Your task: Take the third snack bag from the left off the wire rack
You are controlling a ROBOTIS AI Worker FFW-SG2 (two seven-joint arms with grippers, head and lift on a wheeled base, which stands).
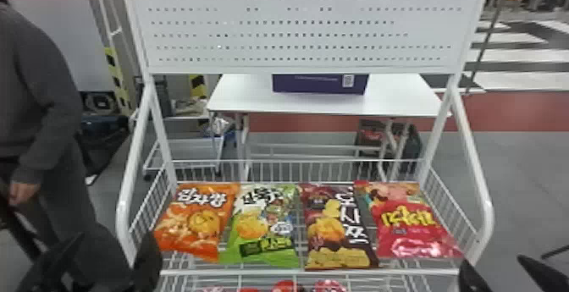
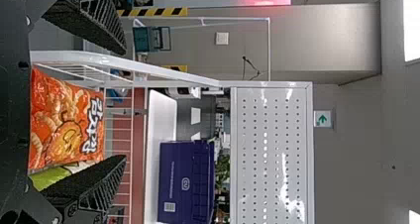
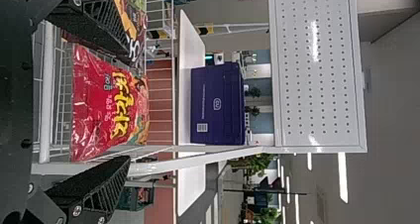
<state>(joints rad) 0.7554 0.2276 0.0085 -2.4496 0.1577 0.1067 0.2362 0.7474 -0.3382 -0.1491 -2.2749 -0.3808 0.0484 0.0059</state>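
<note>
L gripper [image 1: 106, 261], lower left of the head view: fingers spread wide, nothing in them. R gripper [image 1: 506, 276], lower right: also wide open, empty. Both hang low, short of the wire rack [image 1: 271, 272], touching no bag.

Four snack bags lie flat side by side on the sloped wire shelf, centre-low in frame. Left to right: orange bag [image 1: 194, 223], green bag [image 1: 264, 227], then the target, the dark maroon bag [image 1: 338, 227] w/ yellow chips, then the red bag [image 1: 406, 223]. The target sits edge to edge w/ both neighbours.

Behind, upper frame: white pegboard panel [image 1: 296, 24], white table [image 1: 393, 96], blue box [image 1: 319, 83].

Step, as judged: pre-reach, no approach made yet. The R gripper looks nearer. Next move prob. needs it over the front rail, pinching the maroon bag's near edge w/o snagging the green or red one.
</note>
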